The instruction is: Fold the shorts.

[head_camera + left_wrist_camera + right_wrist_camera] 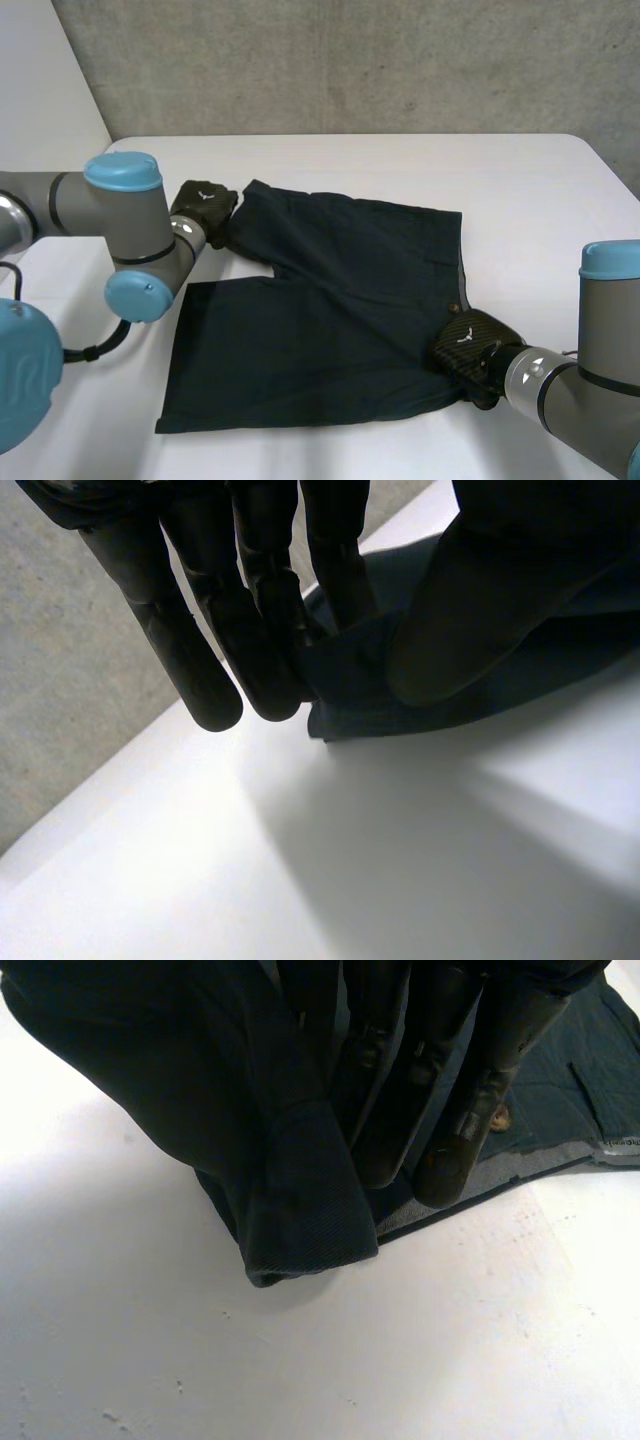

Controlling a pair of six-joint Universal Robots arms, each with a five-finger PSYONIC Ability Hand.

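Dark navy shorts [330, 310] lie flat on the white table [520, 200], legs toward the left arm and waistband toward the right arm. My left hand [205, 210] is at the far leg's hem corner. In the left wrist view its fingers [190, 650] and thumb pinch that corner of the shorts [350, 695], which is lifted slightly off the table. My right hand [468, 345] sits at the near waistband corner. In the right wrist view its fingers [470, 1100] clamp the folded waistband of the shorts [280, 1180], with cloth wrapped over the thumb.
Bare white table [350, 450] surrounds the shorts on all sides. A grey concrete wall [350, 60] stands behind the table's far edge. The left arm's elbow [130, 230] hangs over the table beside the near leg.
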